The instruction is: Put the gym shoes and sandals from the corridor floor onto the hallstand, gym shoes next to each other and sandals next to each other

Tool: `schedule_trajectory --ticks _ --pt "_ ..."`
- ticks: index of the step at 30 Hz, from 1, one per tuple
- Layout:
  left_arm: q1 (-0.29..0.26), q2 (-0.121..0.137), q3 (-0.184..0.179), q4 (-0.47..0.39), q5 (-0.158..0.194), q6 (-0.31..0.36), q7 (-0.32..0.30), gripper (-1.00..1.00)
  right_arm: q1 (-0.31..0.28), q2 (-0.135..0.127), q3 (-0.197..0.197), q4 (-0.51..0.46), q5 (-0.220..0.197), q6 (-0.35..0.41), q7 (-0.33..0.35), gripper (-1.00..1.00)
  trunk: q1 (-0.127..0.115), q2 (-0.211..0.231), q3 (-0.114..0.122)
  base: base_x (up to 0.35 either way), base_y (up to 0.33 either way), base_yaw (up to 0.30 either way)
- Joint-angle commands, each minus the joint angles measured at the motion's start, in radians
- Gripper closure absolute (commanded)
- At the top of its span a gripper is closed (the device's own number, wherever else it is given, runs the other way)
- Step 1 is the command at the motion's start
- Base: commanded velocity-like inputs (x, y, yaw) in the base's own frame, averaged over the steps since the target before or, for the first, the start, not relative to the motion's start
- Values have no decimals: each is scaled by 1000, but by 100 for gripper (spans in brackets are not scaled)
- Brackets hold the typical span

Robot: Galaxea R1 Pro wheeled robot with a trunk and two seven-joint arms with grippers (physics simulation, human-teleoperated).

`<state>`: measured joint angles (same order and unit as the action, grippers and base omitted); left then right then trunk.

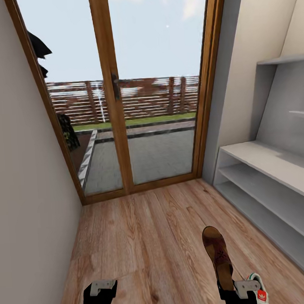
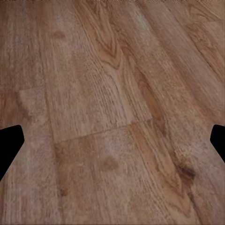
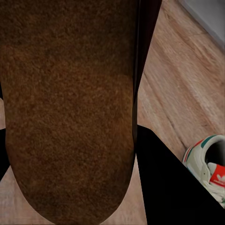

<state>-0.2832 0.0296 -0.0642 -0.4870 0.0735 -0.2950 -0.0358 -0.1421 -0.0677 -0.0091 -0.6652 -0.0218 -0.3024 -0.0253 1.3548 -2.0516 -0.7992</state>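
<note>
1. from the head camera i look down a narrow corridor that ends at a glass door (image 1: pixel 152 84) with a wooden frame; behind it there is a paved patio and a slatted fence.
2. the corridor floor (image 1: pixel 143 233) is light brown wood planks with clear grain. in the left wrist view i see the same planks (image 2: pixel 112 108) close up.
3. my left gripper (image 1: pixel 102 287) is at the bottom of the head view, left of the middle, above bare floor. in the left wrist view two dark fingertips (image 2: pixel 10 143) stand at opposite edges of the picture, far apart with nothing between them, so its jaws are spread.
4. my right gripper (image 1: pixel 241 288) is at the bottom right of the head view. it has one sandal (image 1: pixel 217 256) in its grasp: the sandal sticks out forward from the gripper, lengthwise, with the mottled reddish-brown footbed up and the heel end at the gripper.
5. in the right wrist view the sandal (image 3: pixel 70 108) is very near the camera, and a black finger (image 3: pixel 164 183) lies along its side, so the jaws are closed on it.
6. one gym shoe (image 1: pixel 258 290) lies on the floor just beside the right gripper, on its right side, white with green stripes and a red patch. the right wrist view shows it too (image 3: pixel 208 164), partly cut by the edge.
7. the hallstand (image 1: pixel 270 171) stands along the right wall, light grey, with a bench top, low open shelves and stepped shelves above. the parts that i see have no shoes on them.
</note>
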Motion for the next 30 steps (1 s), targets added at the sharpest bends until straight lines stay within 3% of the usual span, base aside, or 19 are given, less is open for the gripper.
schedule_trajectory --ticks 1,12,30 --pt "-1 1 -6 1 8 -3 -1 -100 -1 0 1 1 -6 -3 -2 100 0 0 -1 0 0 -118" --pt "-1 2 -5 2 8 -5 0 -100 -1 0 1 0 -7 -3 -2 100 0 0 -1 62 0 -221" --pt "-1 1 -5 2 8 -6 1 -100 -1 -1 1 -1 -8 -3 -1 100 0 0 -1 310 33 -58"
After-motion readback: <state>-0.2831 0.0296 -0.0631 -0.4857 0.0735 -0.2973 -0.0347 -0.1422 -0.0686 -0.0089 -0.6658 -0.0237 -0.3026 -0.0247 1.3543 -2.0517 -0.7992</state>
